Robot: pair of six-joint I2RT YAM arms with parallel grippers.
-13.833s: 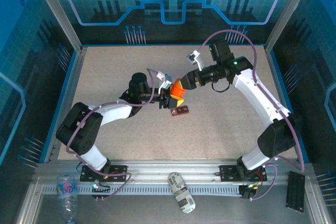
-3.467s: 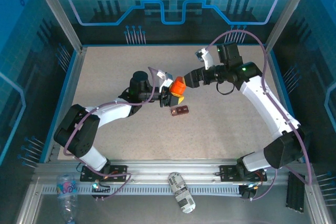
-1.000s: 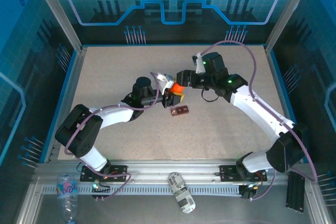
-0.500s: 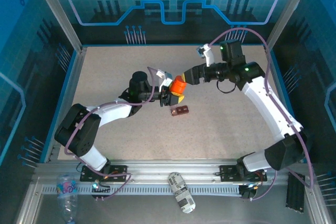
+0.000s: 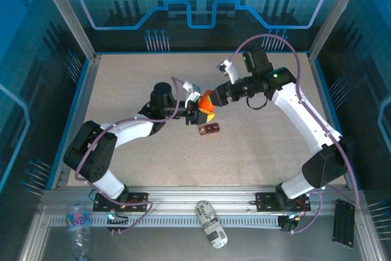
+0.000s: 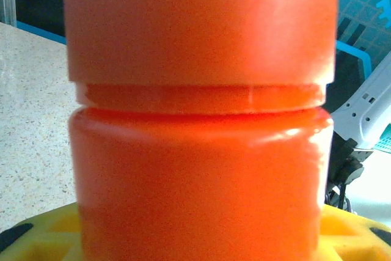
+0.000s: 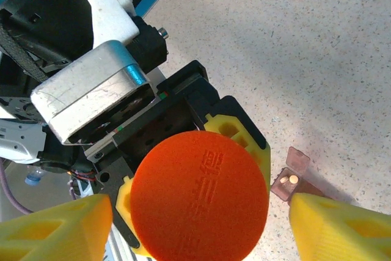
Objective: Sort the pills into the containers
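The containers [image 5: 209, 129] lie just beside my claws. My left claw [image 5: 204, 112] grips the orange bottle [image 6: 201, 169], my right claw [image 7: 201, 230] stands wide around its cap [image 7: 200, 194] without touching; beyond, on the table [image 5: 122, 77], the box holds a pale pill [image 7: 293, 179].

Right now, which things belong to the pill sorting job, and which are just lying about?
Job: orange pill bottle, in the left gripper; right gripper, open at its cap; red-brown two-well box; pills in it.
Lying about: plastic water bottle; labelled cylinder; black ribbed bar.
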